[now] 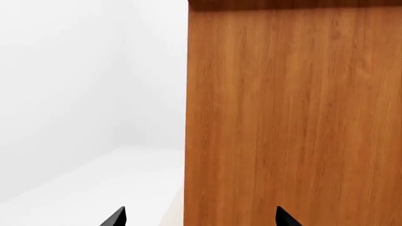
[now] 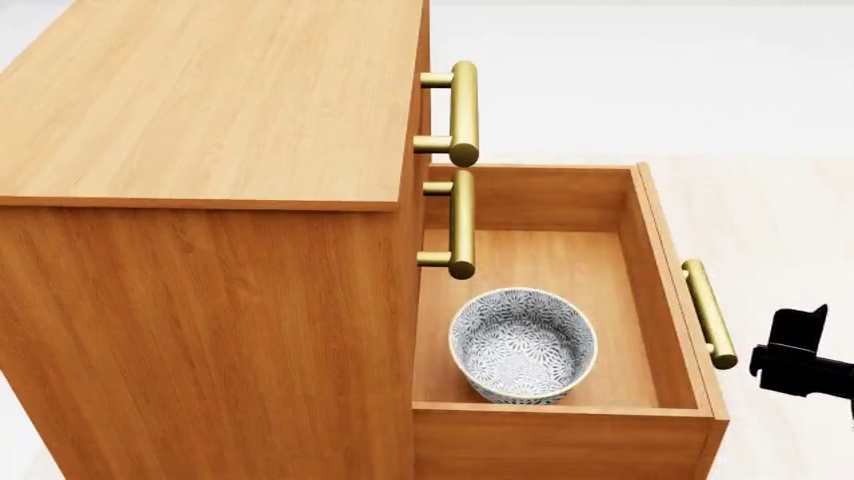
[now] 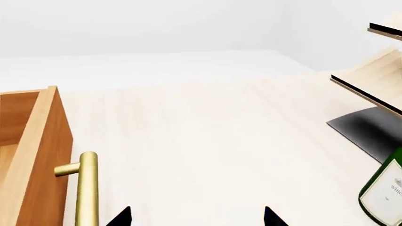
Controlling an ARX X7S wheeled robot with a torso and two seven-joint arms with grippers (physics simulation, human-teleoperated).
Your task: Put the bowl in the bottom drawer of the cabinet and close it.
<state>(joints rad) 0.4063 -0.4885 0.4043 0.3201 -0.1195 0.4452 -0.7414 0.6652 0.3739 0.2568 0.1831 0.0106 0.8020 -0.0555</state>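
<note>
The bowl (image 2: 522,345), white with a blue-grey floral pattern, stands upright inside the pulled-out bottom drawer (image 2: 663,290) of the orange-brown cabinet (image 2: 200,100). My right gripper (image 3: 196,217) is open and empty, just outside the drawer front, with the drawer's brass handle (image 3: 86,188) beside one fingertip. In the head view this gripper (image 2: 801,362) shows as a black piece right of that handle (image 2: 709,312). My left gripper (image 1: 201,217) is open and empty, facing a plain wood side of the cabinet (image 1: 295,117). It is out of the head view.
Two closed upper drawers show their brass handles (image 2: 462,110) (image 2: 461,222) above the open drawer. A pale slanted rack (image 3: 377,89), a dark mat (image 3: 367,129) and a green bottle (image 3: 384,193) sit off to one side of my right gripper. Pale floor lies around the cabinet.
</note>
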